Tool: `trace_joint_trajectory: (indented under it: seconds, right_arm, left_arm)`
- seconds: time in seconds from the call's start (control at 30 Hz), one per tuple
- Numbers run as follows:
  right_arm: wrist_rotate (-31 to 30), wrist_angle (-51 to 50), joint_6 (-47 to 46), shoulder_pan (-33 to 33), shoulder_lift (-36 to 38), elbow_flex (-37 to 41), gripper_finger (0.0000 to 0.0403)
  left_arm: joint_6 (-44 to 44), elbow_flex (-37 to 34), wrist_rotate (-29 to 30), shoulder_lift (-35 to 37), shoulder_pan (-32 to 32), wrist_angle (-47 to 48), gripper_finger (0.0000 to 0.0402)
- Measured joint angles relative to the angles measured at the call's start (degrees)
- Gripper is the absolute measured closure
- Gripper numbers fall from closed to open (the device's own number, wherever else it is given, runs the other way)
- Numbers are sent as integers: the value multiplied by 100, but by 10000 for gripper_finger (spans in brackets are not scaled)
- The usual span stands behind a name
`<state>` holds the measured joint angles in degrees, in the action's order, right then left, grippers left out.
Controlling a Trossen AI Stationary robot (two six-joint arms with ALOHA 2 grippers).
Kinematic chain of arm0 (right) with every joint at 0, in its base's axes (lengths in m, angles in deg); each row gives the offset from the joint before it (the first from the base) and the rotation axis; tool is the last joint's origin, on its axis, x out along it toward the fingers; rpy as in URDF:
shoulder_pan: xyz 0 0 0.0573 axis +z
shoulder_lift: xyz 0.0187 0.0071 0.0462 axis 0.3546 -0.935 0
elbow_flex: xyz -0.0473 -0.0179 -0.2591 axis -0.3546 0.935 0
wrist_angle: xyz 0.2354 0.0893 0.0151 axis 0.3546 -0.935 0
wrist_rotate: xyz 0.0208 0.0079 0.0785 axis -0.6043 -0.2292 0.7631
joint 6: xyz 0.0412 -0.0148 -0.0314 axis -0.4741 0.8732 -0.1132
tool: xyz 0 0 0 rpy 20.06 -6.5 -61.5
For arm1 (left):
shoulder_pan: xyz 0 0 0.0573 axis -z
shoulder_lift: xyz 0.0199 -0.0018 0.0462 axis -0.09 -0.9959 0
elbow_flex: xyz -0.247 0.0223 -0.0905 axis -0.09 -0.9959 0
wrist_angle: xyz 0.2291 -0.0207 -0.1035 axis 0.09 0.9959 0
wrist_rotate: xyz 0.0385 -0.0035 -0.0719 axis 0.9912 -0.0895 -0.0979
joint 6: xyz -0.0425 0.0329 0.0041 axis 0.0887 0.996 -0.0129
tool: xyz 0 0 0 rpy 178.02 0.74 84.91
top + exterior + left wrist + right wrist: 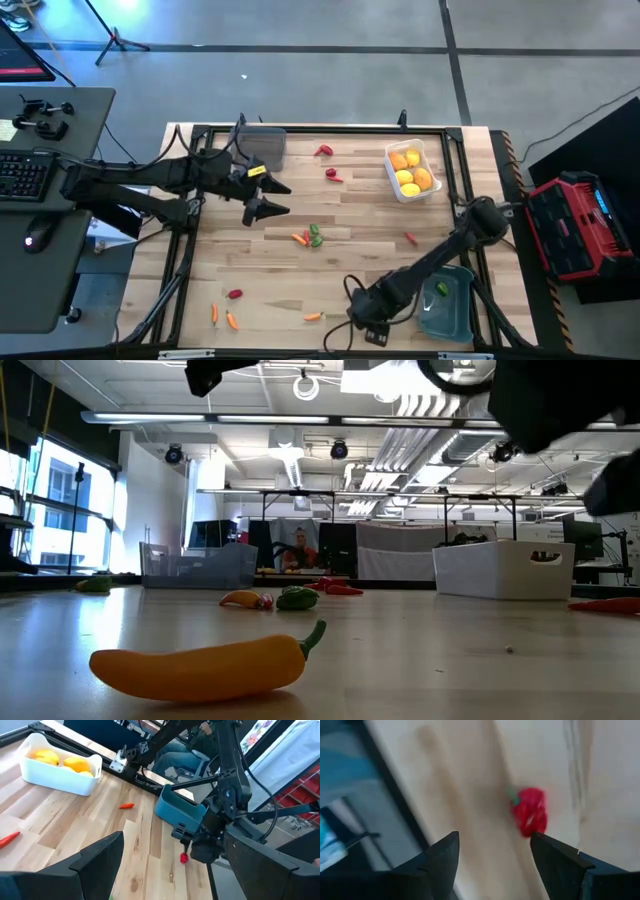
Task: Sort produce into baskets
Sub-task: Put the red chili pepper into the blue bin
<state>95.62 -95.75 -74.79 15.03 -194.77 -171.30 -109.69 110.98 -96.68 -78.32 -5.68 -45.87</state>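
1. the right gripper (372, 335) sits low at the table's (370, 250) 6 o'clock edge, just at 9 o'clock of the blue bin (450, 305). its fingers (560, 865) are spread with nothing between them.
2. a small red pepper (530, 811) lies on the wood just ahead of those fingers, not touched; the left wrist view shows the same red pepper beside that gripper.
3. the left gripper (268, 197) hangs over the table's 10 o'clock part, its fingers spread wide and empty.
4. the grey bin (262, 146) stands at 11 o'clock, just behind the left gripper.
5. the white bin (434, 160) stands at 1 o'clock and holds yellow-orange fruits (410, 170).
6. the blue bin at 5 o'clock holds a green pepper (441, 289).
7. loose on the table: red peppers (325, 151) near 12 o'clock, orange, red and green pieces (312, 236) together at centre, one red piece (410, 238) toward 3 o'clock.
8. near 7 o'clock lie a red piece (235, 294) and two carrots (231, 321); another orange piece (313, 316) lies at 6 o'clock.
9. in the low view a yellow-orange pepper (205, 663) lies close by on the table.
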Motion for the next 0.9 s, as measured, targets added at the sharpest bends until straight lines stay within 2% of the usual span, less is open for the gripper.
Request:
trace_joint_trajectory:
  seconds: [0.33, 0.6, 0.8, 0.9]
  right_arm:
    - [-1030, 29, -19, -46, -165, 2, 167]
    - [-1056, 20, 213, -80, -200, 2, 169]
    - [-839, -122, 145, -294, -167, 2, 202]
    - [-861, -512, 149, -526, 18, 2, 215]
  left_arm:
    - [0, 0, 55, -23, 0, -1, 73]
    - [-1, 0, 55, -23, 0, 54, 73]
    - [10, 0, 57, -23, 0, 63, 73]
    - [-6, 0, 57, -23, 0, 61, 73]
